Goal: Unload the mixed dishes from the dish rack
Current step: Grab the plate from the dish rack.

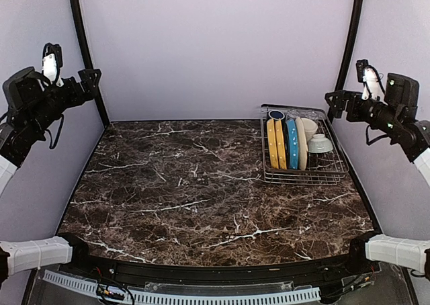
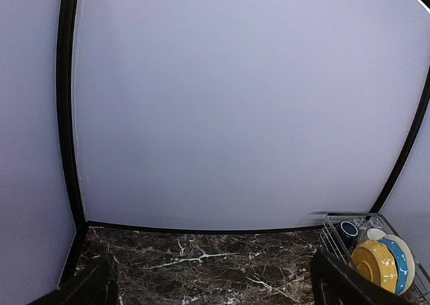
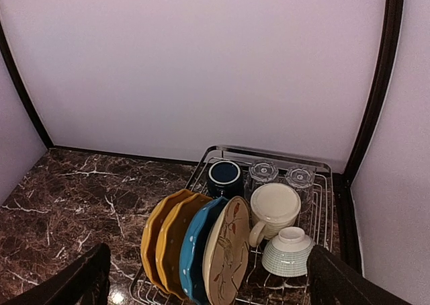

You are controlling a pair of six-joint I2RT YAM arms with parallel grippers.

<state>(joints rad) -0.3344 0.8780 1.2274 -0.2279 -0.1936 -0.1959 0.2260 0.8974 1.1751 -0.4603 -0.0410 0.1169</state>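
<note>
Left gripper [image 1: 92, 82]: raised high over the table's far left edge, fingers spread wide, empty, well apart from the rack.
Right gripper [image 1: 333, 105]: raised by the right wall, just right of the rack and above it, fingers spread wide, empty.
Dish rack [image 3: 269, 150]: sits in the far right corner of the dark marble table [image 1: 168, 184].
Plates: two yellow plates [image 3: 168, 238] stand on edge at the rack's left, then the blue dotted plate [image 3: 195, 251], then a cream plate [image 3: 225, 251] with a reddish drawing, all side by side.
Mugs: dark navy mug [image 3: 224, 176] at the back left; cream mug [image 3: 274, 207] right of the plates.
Bowl: small pale greenish bowl [image 3: 287, 252] upside down, just in front of the cream mug.
Glasses: two clear glass tumblers [image 3: 263, 174] along the back, right of the navy mug.
</note>
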